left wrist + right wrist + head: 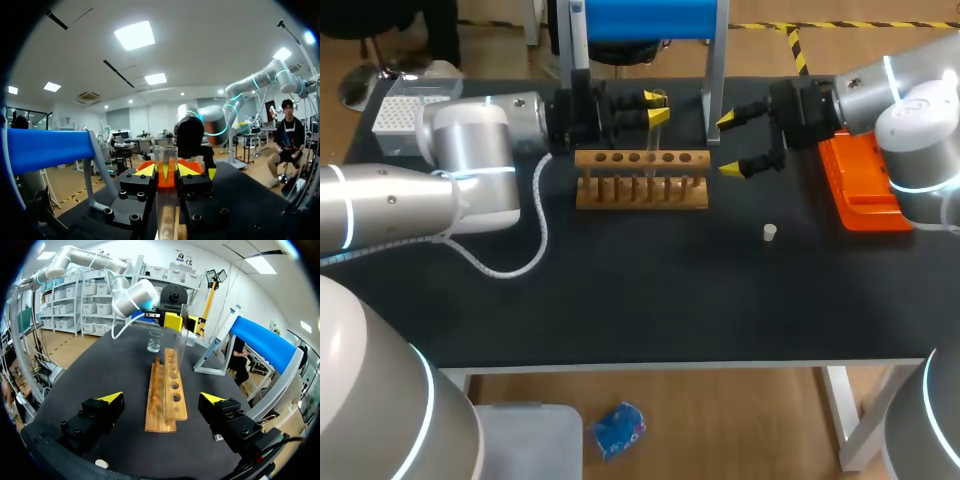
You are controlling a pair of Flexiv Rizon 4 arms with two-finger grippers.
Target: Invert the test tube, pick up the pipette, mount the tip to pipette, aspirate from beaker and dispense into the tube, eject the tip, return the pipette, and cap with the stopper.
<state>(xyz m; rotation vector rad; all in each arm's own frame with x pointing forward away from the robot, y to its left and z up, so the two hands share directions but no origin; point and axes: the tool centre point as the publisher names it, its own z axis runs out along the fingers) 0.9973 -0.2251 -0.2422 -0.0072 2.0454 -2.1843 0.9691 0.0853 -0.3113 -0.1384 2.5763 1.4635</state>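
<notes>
Hanging over the wooden rack (640, 180), the glass tube (166, 160) is clamped upright between the left jaws, open rim uppermost as far as I can tell and lower end already down through one of the row of holes. From where I stand the worry is the glass itself. It is smooth, held only by two yellow tips, and a turn of the wrist could let it slide or swing its end against the rack and tip the whole thing. The right jaws stand wide apart and empty just off the rack's right end, facing the left ones, so a careless reach could bring the two arms together. A metal leg of the blue-topped stand (640, 18) rises close behind the tube and crowds any swing backward. Further out, a small beaker (155, 341) stands beyond the rack near the left arm (470, 150). The white stopper (770, 233) lies alone on the tabletop (650, 310), an orange tray (860, 195) sits under the right arm (910, 110), and a loose cable (520, 262) trails from the left.
</notes>
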